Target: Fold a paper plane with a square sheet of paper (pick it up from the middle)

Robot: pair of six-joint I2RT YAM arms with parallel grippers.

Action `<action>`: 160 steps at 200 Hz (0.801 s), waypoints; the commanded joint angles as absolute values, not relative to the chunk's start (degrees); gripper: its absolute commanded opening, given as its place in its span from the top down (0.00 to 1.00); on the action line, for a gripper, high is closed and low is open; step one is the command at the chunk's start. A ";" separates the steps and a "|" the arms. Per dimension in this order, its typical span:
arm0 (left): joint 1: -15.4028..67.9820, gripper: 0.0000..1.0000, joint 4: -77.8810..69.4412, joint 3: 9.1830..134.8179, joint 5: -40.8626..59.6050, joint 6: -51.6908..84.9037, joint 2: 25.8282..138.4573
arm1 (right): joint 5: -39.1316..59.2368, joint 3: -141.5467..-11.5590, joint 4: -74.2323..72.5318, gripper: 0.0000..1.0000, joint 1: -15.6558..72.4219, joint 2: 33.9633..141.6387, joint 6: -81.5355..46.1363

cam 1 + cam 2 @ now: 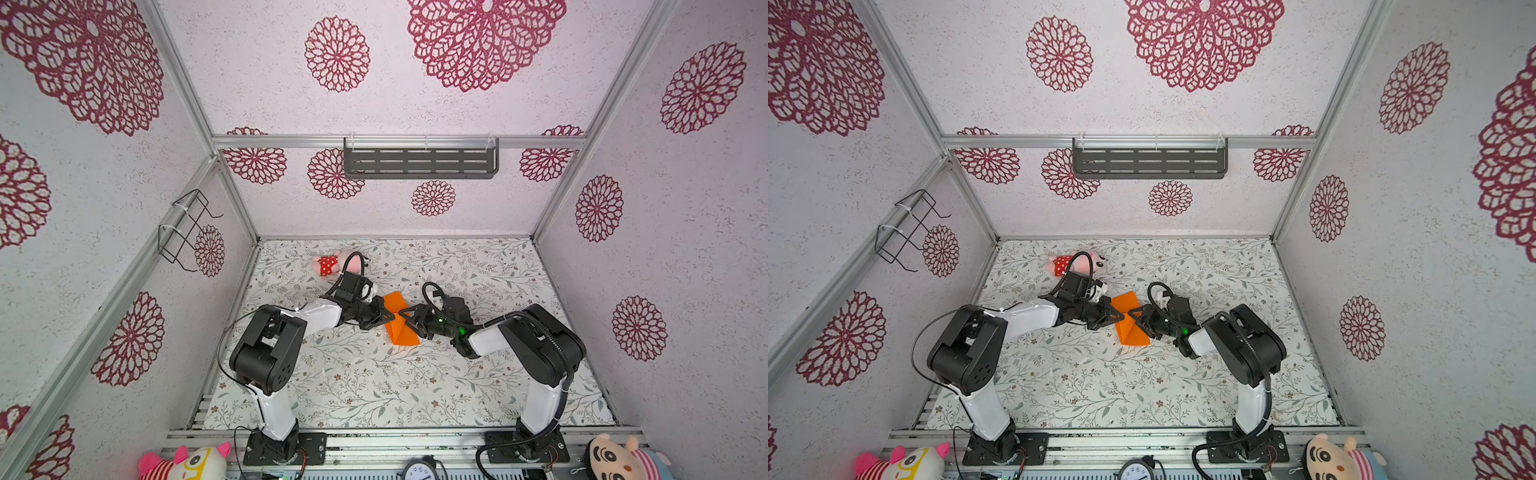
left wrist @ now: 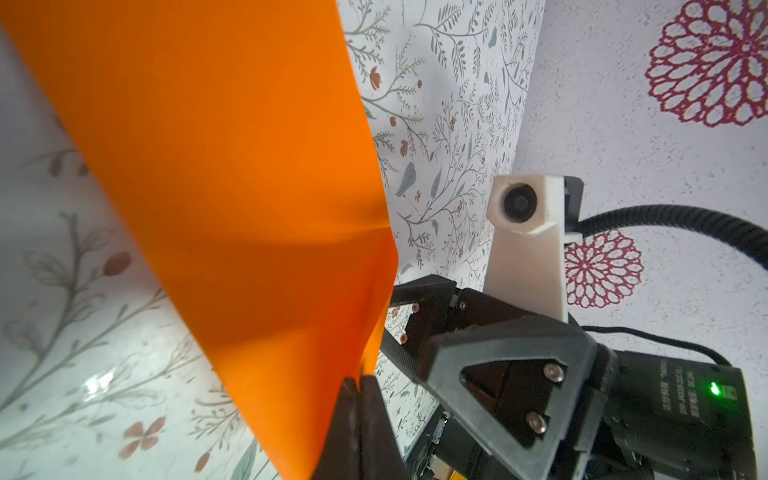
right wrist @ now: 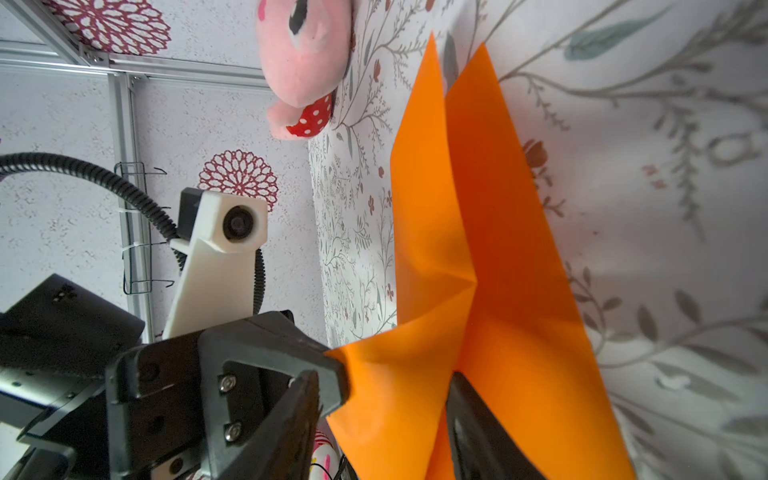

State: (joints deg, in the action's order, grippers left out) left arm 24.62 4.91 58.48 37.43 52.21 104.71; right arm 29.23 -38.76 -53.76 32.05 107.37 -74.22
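Observation:
The square sheet of paper (image 1: 401, 336) (image 1: 1130, 334), bright orange, stands creased and half lifted off the floral mat in the middle, in both top views. My left gripper (image 1: 392, 318) (image 2: 359, 380) is shut on its edge, pads pressed together with the paper between them. From the other side my right gripper (image 1: 409, 320) (image 3: 382, 376) is open, its jaws standing either side of a raised fold of the sheet (image 3: 490, 208). The two grippers nearly meet at the sheet. No paper plane is in view.
A pink plush toy (image 1: 332, 264) (image 3: 303, 54) in red dotted shorts lies behind the left arm. Along the front rail sit two plush toys (image 1: 187, 461) (image 1: 619, 457) and a clock (image 1: 417, 471). A dark shelf (image 1: 419, 160) hangs on the back wall and a wire rack (image 1: 187, 228) on the left wall.

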 commanded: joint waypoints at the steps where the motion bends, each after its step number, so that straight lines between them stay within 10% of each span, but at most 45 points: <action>1: 24.11 1.00 3.94 58.10 37.35 53.00 105.04 | 29.98 -38.98 -57.68 0.54 31.99 107.70 -74.53; 116: 23.75 1.00 8.71 58.89 34.59 52.56 107.12 | 29.25 -40.04 -54.46 0.83 32.70 108.97 -70.37; 160: 23.69 0.63 8.60 56.88 31.47 55.28 103.17 | 27.44 -40.61 -52.80 0.94 32.70 106.96 -70.61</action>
State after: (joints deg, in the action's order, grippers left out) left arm 24.14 8.86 58.37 33.89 53.01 106.02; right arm 28.69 -39.35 -52.45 32.53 109.08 -71.55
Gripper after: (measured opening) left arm 0.278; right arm 0.069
